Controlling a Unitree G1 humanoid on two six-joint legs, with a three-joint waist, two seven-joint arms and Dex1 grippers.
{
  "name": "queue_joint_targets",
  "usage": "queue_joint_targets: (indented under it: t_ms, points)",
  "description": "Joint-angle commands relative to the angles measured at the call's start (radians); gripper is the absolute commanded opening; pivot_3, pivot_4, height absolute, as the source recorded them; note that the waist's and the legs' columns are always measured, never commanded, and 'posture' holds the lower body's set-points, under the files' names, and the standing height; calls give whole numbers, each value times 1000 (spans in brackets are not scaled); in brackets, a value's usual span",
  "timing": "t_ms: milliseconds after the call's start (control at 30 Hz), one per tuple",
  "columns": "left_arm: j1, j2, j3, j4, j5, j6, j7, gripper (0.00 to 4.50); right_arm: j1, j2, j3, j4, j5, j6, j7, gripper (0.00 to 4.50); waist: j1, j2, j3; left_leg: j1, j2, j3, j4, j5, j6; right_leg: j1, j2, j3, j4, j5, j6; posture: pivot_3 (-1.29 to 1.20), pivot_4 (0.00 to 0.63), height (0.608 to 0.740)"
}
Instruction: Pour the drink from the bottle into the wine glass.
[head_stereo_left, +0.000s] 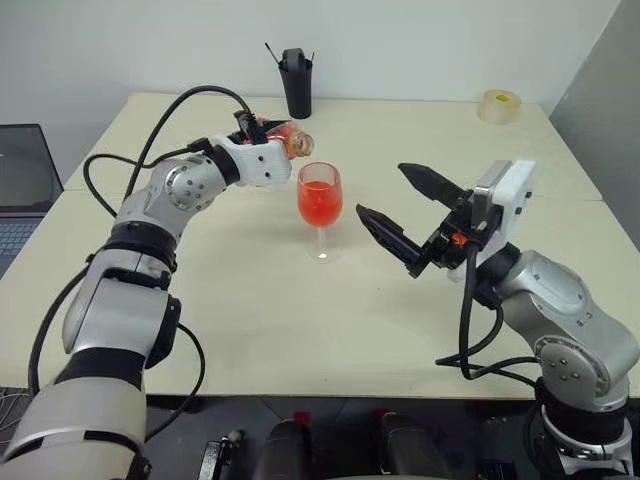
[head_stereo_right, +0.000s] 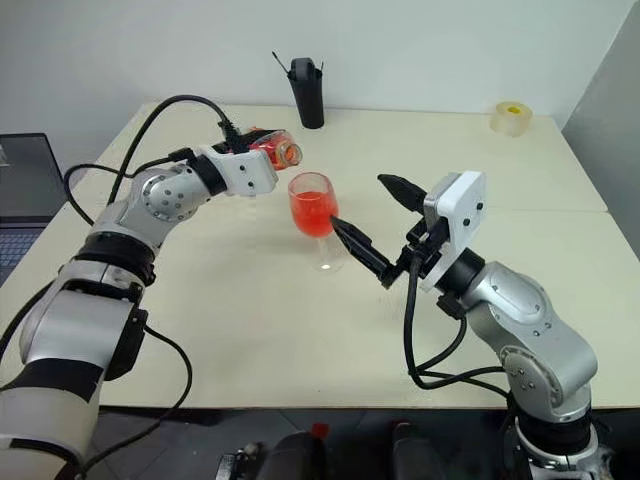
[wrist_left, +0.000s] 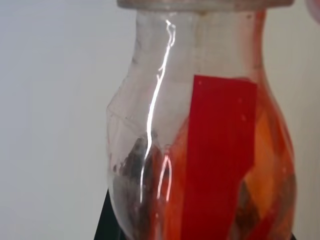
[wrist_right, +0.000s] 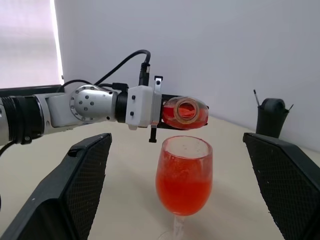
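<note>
Up above the table (head_stereo_left: 250, 330), the left arm reaches forward with its elbow bent, and the left gripper (head_stereo_left: 262, 135) is clamped on the bottle (head_stereo_left: 288, 138). That bottle lies nearly level, its long axis across the scene and its mouth toward the wine glass (head_stereo_left: 320, 205), just over the rim. Little drink seems left inside, though glare makes this unsure. Red-orange drink (wrist_right: 183, 187) fills much of the bowl. Beside the glass, the right gripper (head_stereo_left: 400, 205) hovers, jaws spread wide and empty.
</note>
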Motion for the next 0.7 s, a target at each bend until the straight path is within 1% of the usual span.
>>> queue_joint_targets:
  t_ms: [33,133,233,333,467,567,700]
  points:
    - [55,-34,172,-154,-265,193,-115,935,-98,-24,-37,16,88,82,-9,4500,-1,0,0,0,1,0,0,0,0,-1,-1,0,3,0,0,0,150,740]
    - [150,-64,296,-277,-419,433,-123,934,-221,-56,-35,62,189,208,-5,4500,-10,0,0,-1,2,0,1,0,0,-3,-2,1,4,0,0,0,150,740]
    - [265,-76,388,-381,-492,610,-53,927,-362,-63,-14,127,282,336,-14,4500,-26,1,-1,0,3,0,1,0,0,-3,-3,1,5,0,0,0,150,740]
    - [355,-93,463,-463,-537,728,35,927,-445,-74,29,158,326,431,-10,4500,-28,0,-1,-1,4,-2,1,0,0,-4,-4,1,5,0,0,0,150,740]
    - [442,-121,525,-517,-571,798,110,927,-458,-80,81,176,299,460,1,4500,-25,-3,-3,-2,4,-2,1,0,0,-5,-5,1,6,0,0,0,150,740]
    - [485,-156,541,-534,-582,805,138,927,-457,-77,105,180,281,462,11,4500,-15,-3,-3,-3,2,-2,1,0,0,-5,-5,1,5,0,0,0,150,740]
    - [516,-188,539,-537,-572,800,158,927,-459,-75,105,177,288,471,15,4500,-4,-4,-3,-3,2,-1,1,0,0,-5,-5,1,5,0,0,0,150,740]
